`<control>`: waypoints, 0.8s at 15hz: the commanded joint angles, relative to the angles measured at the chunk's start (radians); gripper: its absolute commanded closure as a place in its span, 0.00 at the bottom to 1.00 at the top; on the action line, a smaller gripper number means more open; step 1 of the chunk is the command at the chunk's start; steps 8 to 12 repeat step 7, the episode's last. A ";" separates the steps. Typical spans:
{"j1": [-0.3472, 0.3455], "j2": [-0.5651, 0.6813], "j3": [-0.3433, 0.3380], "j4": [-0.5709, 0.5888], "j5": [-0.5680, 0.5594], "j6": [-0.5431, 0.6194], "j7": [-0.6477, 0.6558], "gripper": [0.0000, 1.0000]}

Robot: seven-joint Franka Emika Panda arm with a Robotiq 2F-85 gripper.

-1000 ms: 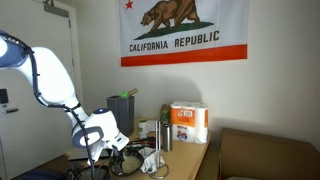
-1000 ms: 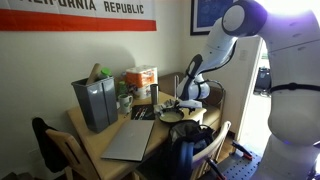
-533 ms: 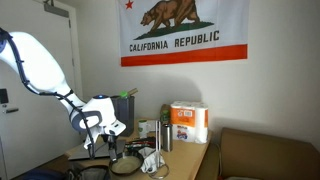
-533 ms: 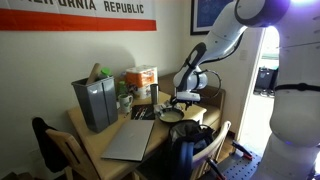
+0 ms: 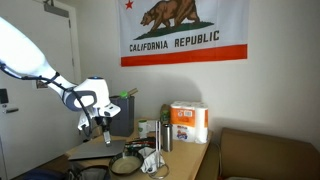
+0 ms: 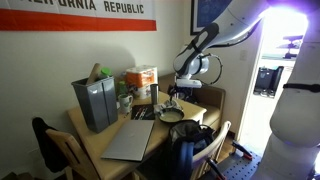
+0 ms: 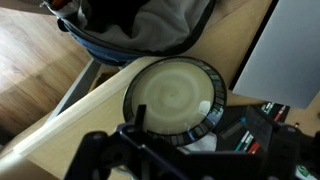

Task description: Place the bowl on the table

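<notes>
The bowl (image 7: 175, 97), round with a dark rim and pale inside, sits flat on the tan table (image 7: 95, 110) near its edge. It also shows in both exterior views (image 5: 125, 165) (image 6: 171, 114). My gripper (image 7: 205, 138) hangs above the bowl, apart from it, with its dark blurred fingers spread and nothing between them. In both exterior views the gripper (image 5: 103, 122) (image 6: 176, 93) is raised well clear of the tabletop.
A dark backpack (image 7: 140, 25) (image 6: 190, 140) lies below the table edge by the bowl. A grey laptop (image 6: 130, 140), grey bin (image 6: 95, 100), paper-towel pack (image 5: 188, 122), steel cup (image 5: 165, 137) and small clutter stand on the table. A brown couch (image 5: 265, 155) is beside it.
The arm has lifted up and away from the bowl. The bowl stays on the table where it was.
</notes>
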State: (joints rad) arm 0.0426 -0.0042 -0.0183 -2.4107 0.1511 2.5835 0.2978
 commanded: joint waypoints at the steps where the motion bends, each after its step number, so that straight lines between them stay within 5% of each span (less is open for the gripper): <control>1: -0.012 -0.011 0.012 -0.003 -0.004 -0.006 0.000 0.00; 12: -0.012 -0.018 0.012 -0.014 -0.008 -0.006 0.000 0.00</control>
